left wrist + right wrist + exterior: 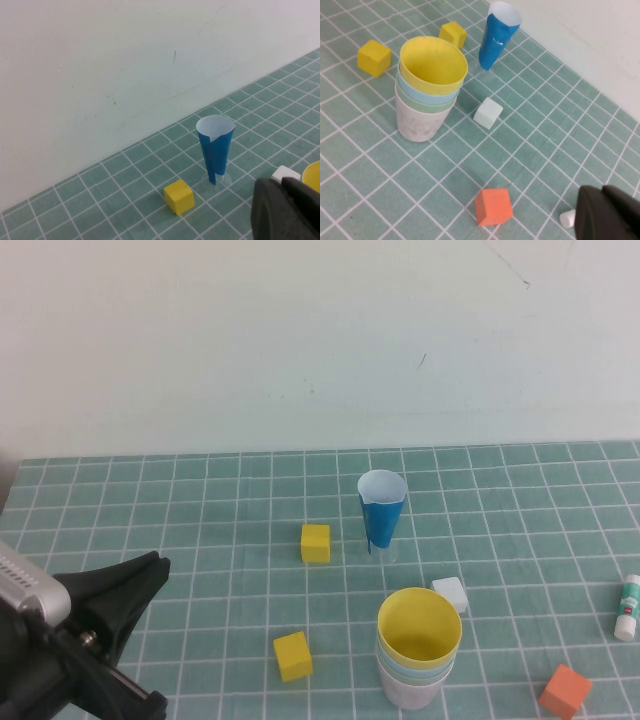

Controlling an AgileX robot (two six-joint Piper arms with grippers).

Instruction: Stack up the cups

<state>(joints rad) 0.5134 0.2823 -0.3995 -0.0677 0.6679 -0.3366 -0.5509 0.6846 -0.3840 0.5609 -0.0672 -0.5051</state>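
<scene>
The four cups stand nested in one upright stack near the table's front, right of centre. The yellow cup point(419, 630) is innermost on top, with the light blue cup point(414, 88), the pale green cup point(421, 105) and the pale pink cup point(420, 125) below it. Only the yellow rim point(313, 175) shows in the left wrist view. My left gripper point(155, 562) is shut and empty at the front left, well apart from the stack; it also shows in the left wrist view point(281, 182). My right gripper point(602, 189) is shut and empty, to the right of the stack, out of the high view.
A narrow blue-and-white cone cup point(381, 508) stands behind the stack. Two yellow cubes point(315, 542) point(292, 656) lie to the left. A white cube point(450, 593) sits close behind the stack. An orange cube point(565, 690) and a white glue stick point(628, 606) lie at the right.
</scene>
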